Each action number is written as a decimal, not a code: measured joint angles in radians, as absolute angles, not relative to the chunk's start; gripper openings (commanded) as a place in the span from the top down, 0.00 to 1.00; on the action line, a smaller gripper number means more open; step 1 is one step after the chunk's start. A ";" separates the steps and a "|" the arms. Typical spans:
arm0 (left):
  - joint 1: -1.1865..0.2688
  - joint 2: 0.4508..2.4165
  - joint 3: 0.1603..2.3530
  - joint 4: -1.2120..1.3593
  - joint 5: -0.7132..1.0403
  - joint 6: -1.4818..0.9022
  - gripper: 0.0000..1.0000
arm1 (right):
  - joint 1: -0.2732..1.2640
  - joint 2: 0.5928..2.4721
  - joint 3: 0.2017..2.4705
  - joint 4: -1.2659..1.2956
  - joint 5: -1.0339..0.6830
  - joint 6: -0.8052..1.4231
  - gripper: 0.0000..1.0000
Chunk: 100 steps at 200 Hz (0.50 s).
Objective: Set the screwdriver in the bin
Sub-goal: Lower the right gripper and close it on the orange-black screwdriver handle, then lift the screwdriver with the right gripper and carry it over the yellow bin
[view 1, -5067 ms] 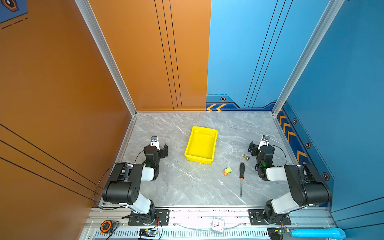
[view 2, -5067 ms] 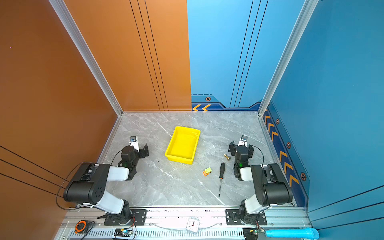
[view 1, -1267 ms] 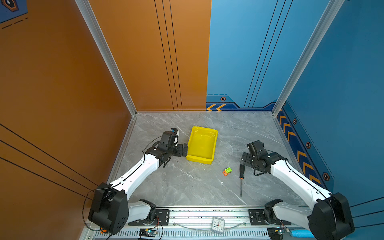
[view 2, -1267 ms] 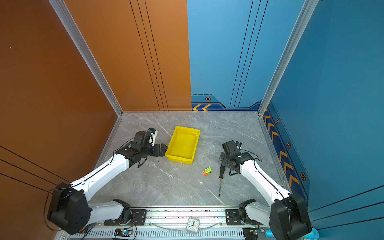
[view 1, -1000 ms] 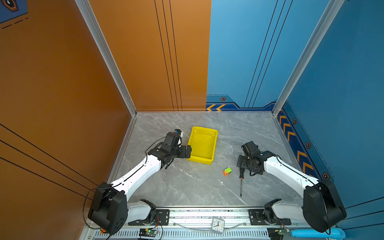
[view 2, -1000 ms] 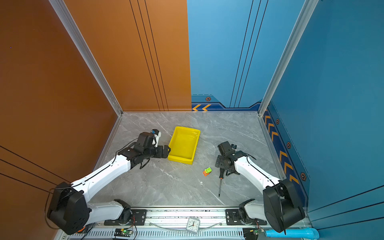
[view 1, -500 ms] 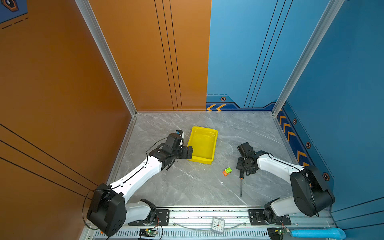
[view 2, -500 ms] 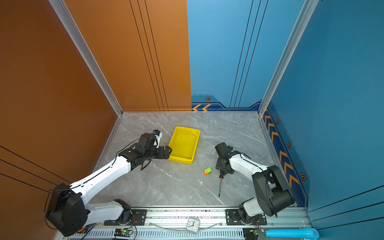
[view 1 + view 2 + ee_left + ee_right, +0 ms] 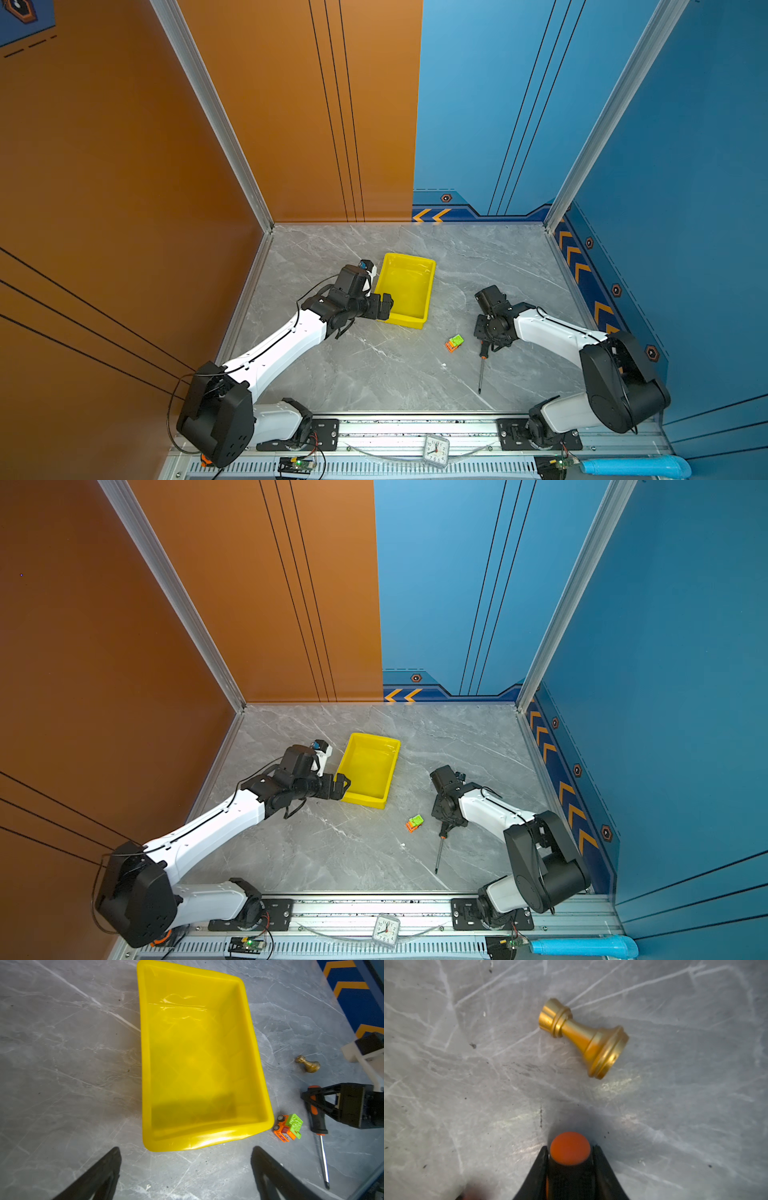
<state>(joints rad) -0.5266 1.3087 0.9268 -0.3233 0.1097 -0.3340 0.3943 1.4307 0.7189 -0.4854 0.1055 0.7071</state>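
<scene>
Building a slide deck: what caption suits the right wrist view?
Right gripper shut on the screwdriver handle; brass knob lying nearby on the grey table.

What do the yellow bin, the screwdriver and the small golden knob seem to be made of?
Bin: probably plastic, glossy; light glints on its bent rim. Screwdriver: handle looks matte black and orange plastic or rubber, shaft bare shiny metal. Knob: likely brass, satin gold with turned rings.

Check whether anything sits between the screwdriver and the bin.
Only the toy truck lies on the table between the screwdriver and the near corner of the bin, apart from both. The right gripper is shut on the handle, so a lifted carry should probably clear it.
</scene>
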 measured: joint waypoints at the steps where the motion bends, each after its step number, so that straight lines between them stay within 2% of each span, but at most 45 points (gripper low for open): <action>1: -0.527 1.310 0.928 -0.323 0.112 -0.334 0.02 | 0.394 1.426 0.719 -0.486 0.105 0.707 0.98; 59: -0.512 1.354 0.971 -0.246 0.249 -0.395 0.02 | 0.424 1.129 0.758 -0.552 0.104 0.696 1.00; 100: -0.442 1.356 0.971 -0.225 0.283 -0.420 0.02 | 0.453 1.109 0.899 -0.601 0.103 0.688 1.00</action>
<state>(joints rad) -0.4423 1.3556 0.9710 -0.2253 0.2829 -0.4198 0.4530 1.1091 0.8986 -0.6010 0.1032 0.6880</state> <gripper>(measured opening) 0.981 0.308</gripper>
